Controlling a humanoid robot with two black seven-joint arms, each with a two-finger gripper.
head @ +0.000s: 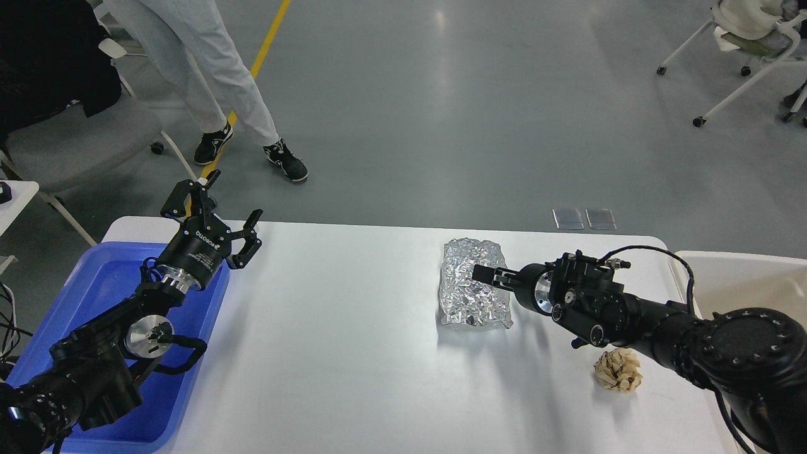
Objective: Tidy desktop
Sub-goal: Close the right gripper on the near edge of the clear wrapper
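The white desktop (353, 353) fills the lower half of the head view. A crumpled silver foil piece (470, 306) lies right of centre on it. A crumpled brown paper ball (618, 370) lies near the right front. My right gripper (487, 273) reaches in from the right, and its dark fingertips overlap the foil's middle. I cannot tell whether they grip it. My left gripper (220, 208) is open and empty. It hangs above the desktop's far left corner, beside the blue tray.
A blue plastic tray (101, 277) sits at the left edge under my left arm. A beige bin (744, 277) stands off the right edge. A person's legs (208, 82) and chairs (69, 145) stand beyond the far edge.
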